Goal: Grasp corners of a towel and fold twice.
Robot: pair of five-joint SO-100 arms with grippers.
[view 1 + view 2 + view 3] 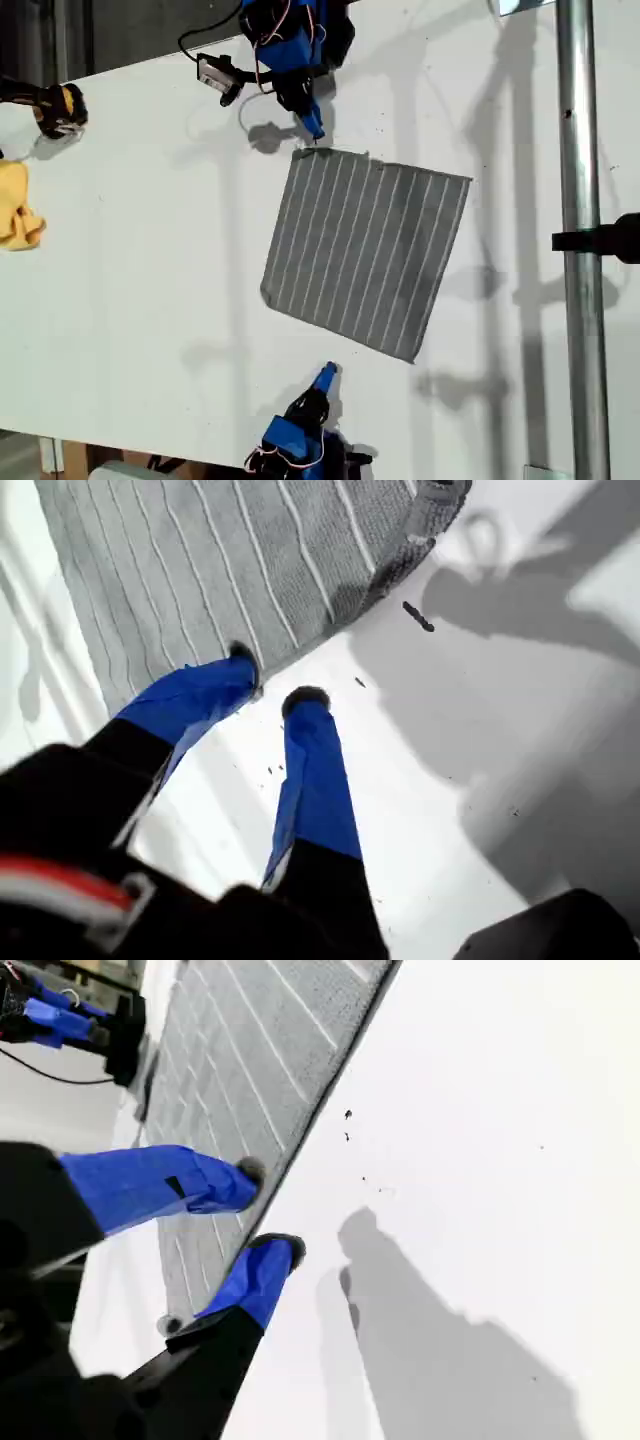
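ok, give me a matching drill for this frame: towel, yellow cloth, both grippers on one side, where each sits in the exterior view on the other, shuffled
Things:
1. towel
2. yellow cloth
3. my first gripper
4. my second gripper

Places, in the exterior view:
A. at the left edge, bunched up
B. at the top, jaws open by a towel corner
C. mid-table, spread flat
D. at the bottom, jaws open, facing the towel's lower edge

Pairs: 1-C, 2-A, 3-B, 4-D
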